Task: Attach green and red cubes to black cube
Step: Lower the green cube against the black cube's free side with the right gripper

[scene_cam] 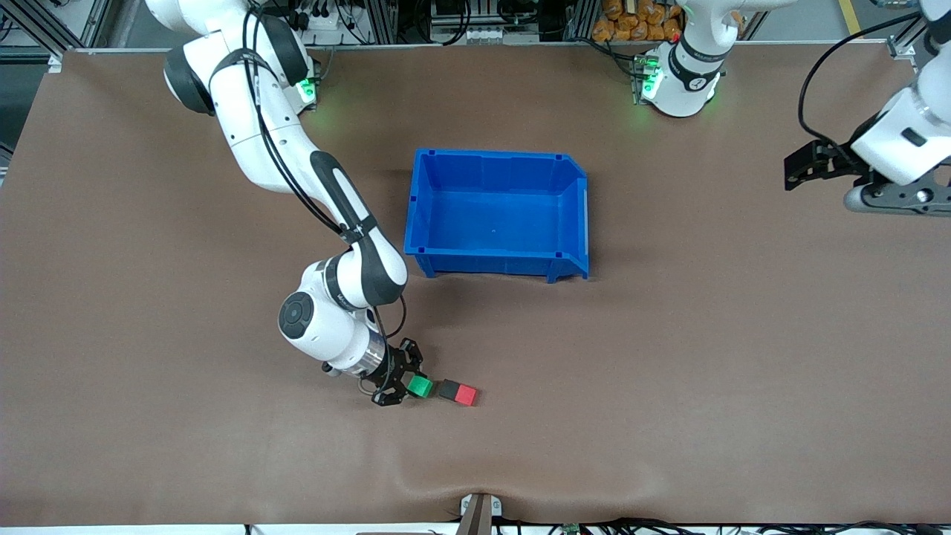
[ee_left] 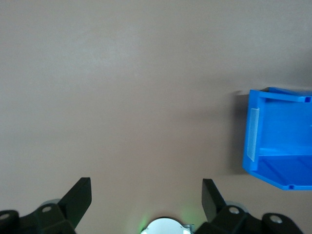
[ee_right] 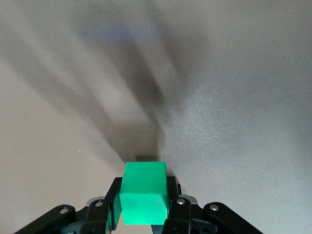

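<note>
In the front view, a blue bin [scene_cam: 498, 212] stands on the brown worktop [scene_cam: 669, 371]. The right arm reaches down from its base to a spot nearer the camera than the bin, toward the right arm's end of the worktop. Its gripper [scene_cam: 405, 386] is low at the worktop, jaws clenched on the green cube [scene_cam: 420, 386]. Just beside the green cube, a narrow gap apart, lies the black cube [scene_cam: 449, 389] with the red cube [scene_cam: 466, 395] touching it on the side away from the green one. All three sit in a rough row, nearer the camera than the bin. The left gripper [scene_cam: 802, 167] waits in the air over the left arm's end of the worktop, well apart from the bin and the cubes.

In the left wrist view, the left gripper [ee_left: 146, 197] has its jaws spread wide with nothing between them, bare worktop [ee_left: 122, 97] beneath, and an end of the bin [ee_left: 273, 146] at the edge of the picture.

In the right wrist view, the right gripper [ee_right: 144, 204] grasps the green cube [ee_right: 144, 197] by two of its sides, over the worktop [ee_right: 234, 97]. A dark edge of the black cube shows just past the green cube; the red cube does not show here.
</note>
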Robot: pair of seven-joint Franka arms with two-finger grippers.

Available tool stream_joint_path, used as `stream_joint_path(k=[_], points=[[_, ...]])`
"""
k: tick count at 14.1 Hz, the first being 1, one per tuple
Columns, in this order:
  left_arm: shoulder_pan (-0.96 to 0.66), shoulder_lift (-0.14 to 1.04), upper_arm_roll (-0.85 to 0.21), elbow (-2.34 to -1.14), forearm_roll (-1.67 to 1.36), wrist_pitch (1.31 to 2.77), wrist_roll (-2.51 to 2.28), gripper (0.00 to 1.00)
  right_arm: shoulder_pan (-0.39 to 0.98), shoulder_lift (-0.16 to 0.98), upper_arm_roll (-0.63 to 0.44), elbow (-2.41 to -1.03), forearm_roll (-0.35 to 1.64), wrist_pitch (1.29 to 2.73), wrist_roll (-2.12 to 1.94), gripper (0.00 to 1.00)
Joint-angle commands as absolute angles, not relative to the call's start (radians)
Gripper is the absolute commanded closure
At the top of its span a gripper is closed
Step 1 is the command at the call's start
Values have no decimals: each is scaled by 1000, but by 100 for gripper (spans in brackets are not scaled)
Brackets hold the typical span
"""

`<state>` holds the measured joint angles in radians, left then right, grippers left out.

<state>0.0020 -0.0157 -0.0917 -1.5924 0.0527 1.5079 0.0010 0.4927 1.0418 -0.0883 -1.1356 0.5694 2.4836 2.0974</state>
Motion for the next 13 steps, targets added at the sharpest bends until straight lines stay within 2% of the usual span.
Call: stream_joint_path(k=[1, 10, 13], points=[[31, -28, -100, -1583, 38, 1485, 20, 0, 515, 1077, -104, -1091, 560, 2500, 2137, 100], [22, -12, -118, -1582, 51, 1542, 20, 0, 549, 1101, -106, -1068, 560, 2496, 2137, 100], [34, -12, -124, -1582, 43, 1543, 73, 0, 549, 1100, -95, -1068, 438, 2488, 2118, 100]])
